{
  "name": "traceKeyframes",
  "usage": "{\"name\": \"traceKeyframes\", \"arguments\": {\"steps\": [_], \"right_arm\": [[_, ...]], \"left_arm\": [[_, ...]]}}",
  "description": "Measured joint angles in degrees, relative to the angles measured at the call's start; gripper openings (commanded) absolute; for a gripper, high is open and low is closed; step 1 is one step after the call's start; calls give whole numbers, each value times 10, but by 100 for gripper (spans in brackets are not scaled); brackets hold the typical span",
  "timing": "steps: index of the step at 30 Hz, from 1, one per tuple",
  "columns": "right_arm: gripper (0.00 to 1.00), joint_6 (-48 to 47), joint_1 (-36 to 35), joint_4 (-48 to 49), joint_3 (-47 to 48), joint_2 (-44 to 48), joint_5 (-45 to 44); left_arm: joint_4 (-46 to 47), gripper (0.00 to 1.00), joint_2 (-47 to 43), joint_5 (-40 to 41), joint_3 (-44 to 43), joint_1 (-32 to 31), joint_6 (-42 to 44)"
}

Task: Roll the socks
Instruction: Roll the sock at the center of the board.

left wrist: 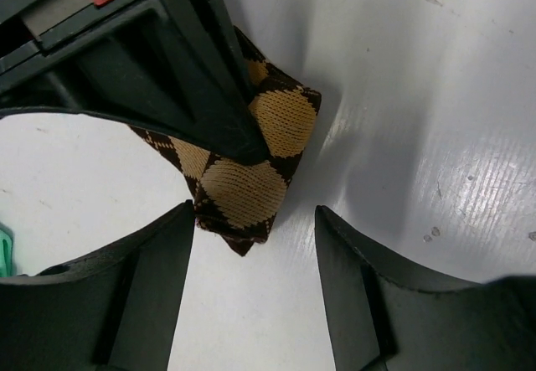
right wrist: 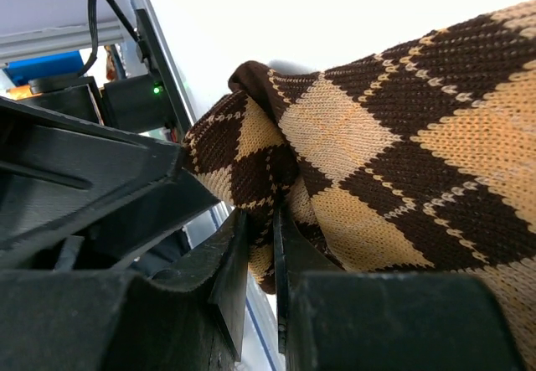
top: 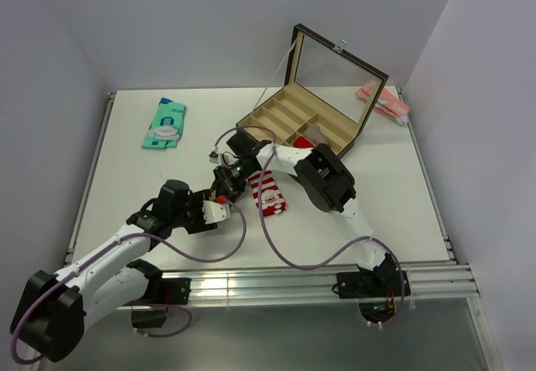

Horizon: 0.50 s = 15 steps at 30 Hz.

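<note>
Argyle sock (right wrist: 377, 153) was bunched, seemingly part-rolled, pinched in the right gripper (right wrist: 261, 262); left gripper (left wrist: 255, 291) stood open just beside it. Santa sock (top: 270, 196) lay flat, apparently unrolled.

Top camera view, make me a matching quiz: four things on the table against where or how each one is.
1 argyle sock
2 Santa sock
3 teal packet
4 compartment box

A back left, lying flat
B pinched by the right gripper
C back, right of centre, lid raised
D centre, lying flat beside the grippers

Pairs: 1-B, 2-D, 3-A, 4-C
</note>
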State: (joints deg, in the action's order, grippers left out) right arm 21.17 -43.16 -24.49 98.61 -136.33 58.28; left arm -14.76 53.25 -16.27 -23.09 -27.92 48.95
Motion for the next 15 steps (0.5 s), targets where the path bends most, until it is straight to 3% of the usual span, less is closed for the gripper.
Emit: {"name": "traceKeyframes", "arguments": {"steps": [15], "right_arm": [[14, -8, 5, -24, 3, -2, 2]], "left_arm": [[158, 61, 41, 84, 76, -76, 39]]}}
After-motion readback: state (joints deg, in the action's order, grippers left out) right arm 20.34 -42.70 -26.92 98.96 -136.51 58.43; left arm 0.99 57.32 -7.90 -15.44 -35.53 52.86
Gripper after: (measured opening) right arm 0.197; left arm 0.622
